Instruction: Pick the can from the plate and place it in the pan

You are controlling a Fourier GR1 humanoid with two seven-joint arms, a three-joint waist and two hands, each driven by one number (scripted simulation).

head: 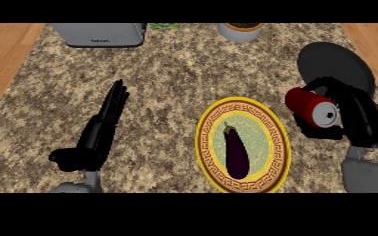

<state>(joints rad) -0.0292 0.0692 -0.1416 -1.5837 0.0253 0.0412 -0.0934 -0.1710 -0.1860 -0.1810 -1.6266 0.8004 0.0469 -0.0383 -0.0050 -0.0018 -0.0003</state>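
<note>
Head view: our right hand has its fingers curled around the can, a red cylinder lying tilted with its silver end facing us. The can sits off the plate, to its right, over the near rim of the dark pan. An eggplant lies on the plate. Left of the plate, our left hand rests with fingers straight.

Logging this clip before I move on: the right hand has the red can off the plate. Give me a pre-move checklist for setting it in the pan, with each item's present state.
1. Red cylindrical can held by right hand: ok.
2. Can lifted off the round yellow-rimmed plate: ok.
3. Dark round pan unobstructed beyond the can: ok.
4. Can already over the pan: not ok, it sits at the pan's near edge.
5. Purple eggplant lying on the plate: ok.
6. Left hand open, resting apart: ok.
</note>
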